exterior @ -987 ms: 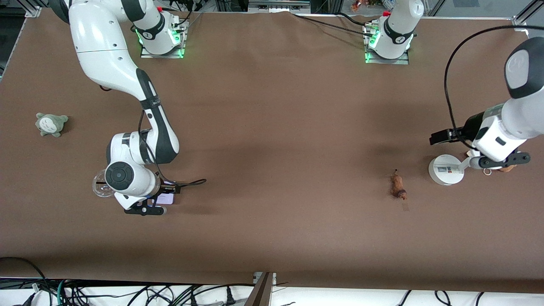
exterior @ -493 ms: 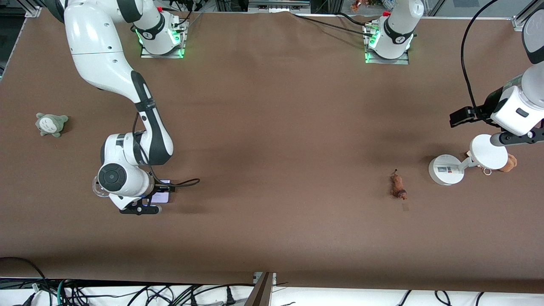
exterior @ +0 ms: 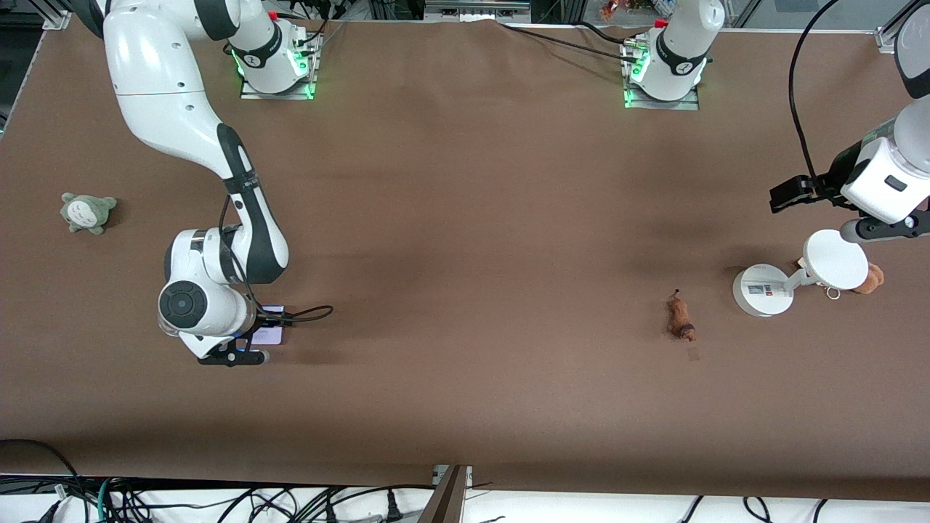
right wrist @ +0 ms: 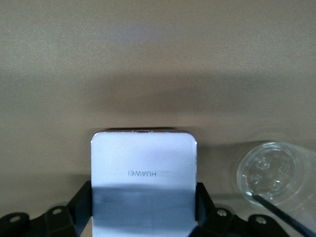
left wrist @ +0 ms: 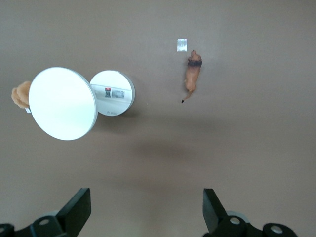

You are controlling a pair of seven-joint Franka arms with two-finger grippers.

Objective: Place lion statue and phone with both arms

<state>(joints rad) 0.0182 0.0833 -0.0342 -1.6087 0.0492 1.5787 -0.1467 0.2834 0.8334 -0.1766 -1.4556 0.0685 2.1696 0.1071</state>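
Note:
The phone point(right wrist: 143, 173), a pale lavender-white rectangle, sits between my right gripper's point(right wrist: 143, 212) fingers, which are shut on its sides. In the front view the phone point(exterior: 269, 334) shows beside the right gripper point(exterior: 247, 347), low at the table toward the right arm's end. The lion statue point(exterior: 681, 320), small and orange-brown, lies on the table toward the left arm's end; it also shows in the left wrist view point(left wrist: 193, 74). My left gripper point(exterior: 883, 226) is open and empty point(left wrist: 145, 210), up in the air by the white stand's disc point(exterior: 835, 259).
The white stand's round base point(exterior: 761, 290) stands beside the lion, with a tan plush point(exterior: 870, 278) by the disc. A grey-green plush point(exterior: 87, 211) lies at the right arm's end. A clear cup lies beside the phone. A small tape piece point(left wrist: 182, 45) is near the lion.
My left gripper has risen off the stand and moved toward the left arm's end, baring the disc. My right gripper has shifted slightly toward the right arm's end with the phone.

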